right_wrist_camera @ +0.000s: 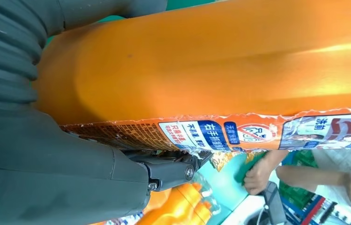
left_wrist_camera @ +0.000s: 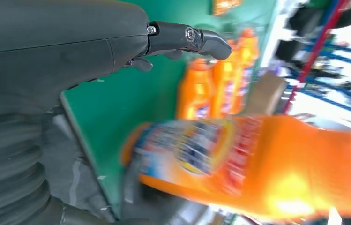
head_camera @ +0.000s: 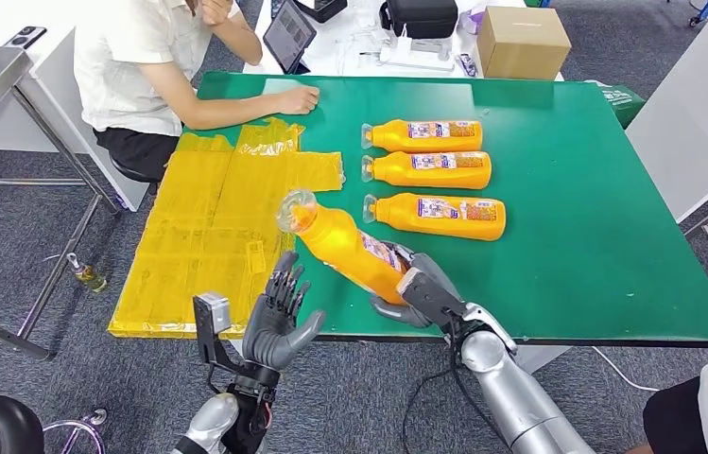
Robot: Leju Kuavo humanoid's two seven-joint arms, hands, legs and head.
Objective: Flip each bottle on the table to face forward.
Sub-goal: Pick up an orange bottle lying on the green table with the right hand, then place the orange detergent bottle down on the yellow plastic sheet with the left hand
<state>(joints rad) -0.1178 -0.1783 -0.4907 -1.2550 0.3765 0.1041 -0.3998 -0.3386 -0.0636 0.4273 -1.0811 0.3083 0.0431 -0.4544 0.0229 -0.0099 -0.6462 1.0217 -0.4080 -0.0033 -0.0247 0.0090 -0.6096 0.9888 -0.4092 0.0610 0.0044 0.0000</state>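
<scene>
Midway through a flip, the right hand (head_camera: 413,288) is grasping the fourth bottle (head_camera: 345,248) by its base, holding it tilted above the near edge of the green surface (head_camera: 595,218), cap toward the yellow sheet (head_camera: 203,227). The left hand (head_camera: 279,317) is hovering released beside it. Three bottles (head_camera: 430,175) are lying in a row, labels up. Next, I judge, it needs rotating and laying down beside them.

Four orange bottles: three lying bottles (head_camera: 430,176) on the table, one raised bottle (head_camera: 342,243).
</scene>
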